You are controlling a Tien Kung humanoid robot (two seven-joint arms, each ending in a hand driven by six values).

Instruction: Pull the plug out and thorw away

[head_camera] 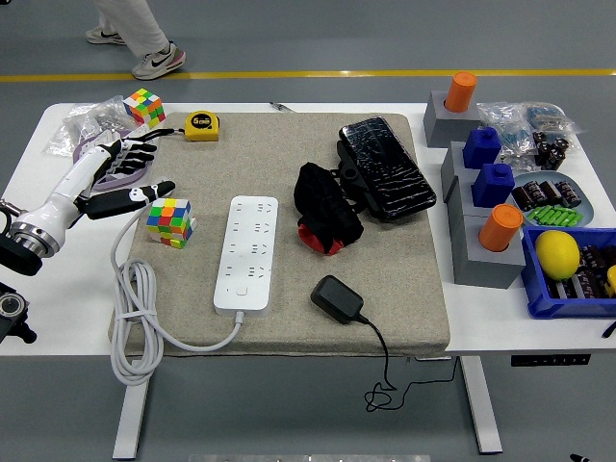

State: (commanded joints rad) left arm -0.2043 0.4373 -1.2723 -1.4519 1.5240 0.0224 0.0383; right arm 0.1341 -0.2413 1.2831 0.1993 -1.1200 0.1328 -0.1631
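The only marking with any shape to it sat on the yellow tape measure, a dark round label on its top face with light characters that read "5m". The power strip showed only its socket slots and a button, with no print that could be read. Nothing else on the table carried legible text, numbers or brand marks.

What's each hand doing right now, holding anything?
Left hand: open, fingers spread, holding nothing, above the table's left side beside the Rubik's cube.
Right hand: not in view.
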